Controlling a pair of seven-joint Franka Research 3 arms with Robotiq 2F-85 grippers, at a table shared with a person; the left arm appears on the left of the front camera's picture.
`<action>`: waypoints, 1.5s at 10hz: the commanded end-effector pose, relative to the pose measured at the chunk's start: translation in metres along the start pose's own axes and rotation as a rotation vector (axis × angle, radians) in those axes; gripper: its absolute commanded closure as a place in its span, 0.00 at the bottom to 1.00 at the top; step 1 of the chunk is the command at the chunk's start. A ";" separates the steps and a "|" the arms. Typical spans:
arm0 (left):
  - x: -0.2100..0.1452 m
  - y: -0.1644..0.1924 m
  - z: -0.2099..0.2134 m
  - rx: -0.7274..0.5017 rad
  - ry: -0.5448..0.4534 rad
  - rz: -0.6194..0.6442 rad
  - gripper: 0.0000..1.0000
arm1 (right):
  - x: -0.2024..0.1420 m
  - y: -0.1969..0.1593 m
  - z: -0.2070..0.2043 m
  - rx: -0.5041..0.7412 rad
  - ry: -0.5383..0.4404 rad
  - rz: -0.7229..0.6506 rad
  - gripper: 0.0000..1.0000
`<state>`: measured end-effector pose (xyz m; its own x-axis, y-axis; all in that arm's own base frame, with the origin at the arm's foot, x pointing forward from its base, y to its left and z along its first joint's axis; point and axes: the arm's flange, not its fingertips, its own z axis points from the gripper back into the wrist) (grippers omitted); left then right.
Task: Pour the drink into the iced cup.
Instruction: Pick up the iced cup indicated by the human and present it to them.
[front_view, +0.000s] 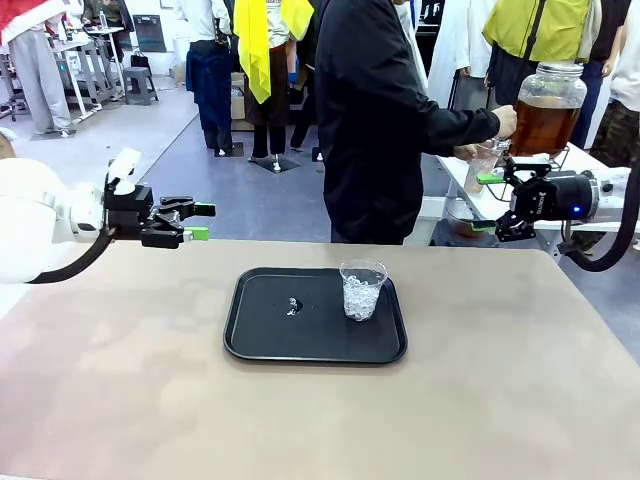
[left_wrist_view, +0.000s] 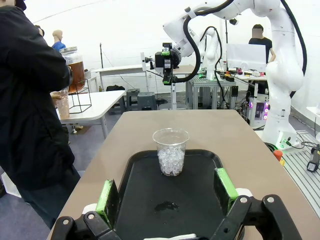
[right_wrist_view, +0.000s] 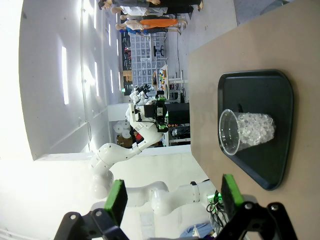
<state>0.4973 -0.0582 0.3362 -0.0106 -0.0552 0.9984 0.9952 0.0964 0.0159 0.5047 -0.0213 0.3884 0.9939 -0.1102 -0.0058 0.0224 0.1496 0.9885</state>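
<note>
The iced cup (front_view: 362, 290), clear plastic and half full of ice, stands upright on the right part of a black tray (front_view: 260, 340). The drink (front_view: 543, 125) is amber liquid in a lidded glass dispenser jar on a side table at the far right. A person in black has one hand on the jar and holds a second clear cup (front_view: 482, 166) at it. My left gripper (front_view: 202, 221) hovers open left of the tray; its wrist view shows the iced cup (left_wrist_view: 171, 152) ahead of its fingers (left_wrist_view: 106, 196). My right gripper (front_view: 486, 202) hangs open near the jar, with the iced cup (right_wrist_view: 247, 131) far from its fingers (right_wrist_view: 231, 192).
A small wet, shiny speck (front_view: 293, 305) lies on the tray left of the cup. The tan table (front_view: 120, 400) spreads wide around the tray. The jar (left_wrist_view: 75, 70) rests on a wire stand on the white side table (left_wrist_view: 95, 102). More people stand behind.
</note>
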 end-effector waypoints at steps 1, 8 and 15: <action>0.002 0.000 -0.002 0.004 -0.006 -0.002 0.00 | 0.001 0.003 0.000 0.001 -0.001 0.002 0.00; 0.002 0.000 -0.002 0.004 -0.006 -0.002 0.00 | 0.001 0.003 0.000 0.001 -0.001 0.002 0.00; 0.002 0.000 -0.002 0.004 -0.006 -0.002 0.00 | 0.001 0.003 0.000 0.001 -0.001 0.002 0.00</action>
<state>0.4973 -0.0582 0.3362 -0.0106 -0.0552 0.9984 0.9952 0.0964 0.0159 0.5047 -0.0213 0.3884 0.9939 -0.1102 -0.0058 0.0224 0.1496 0.9885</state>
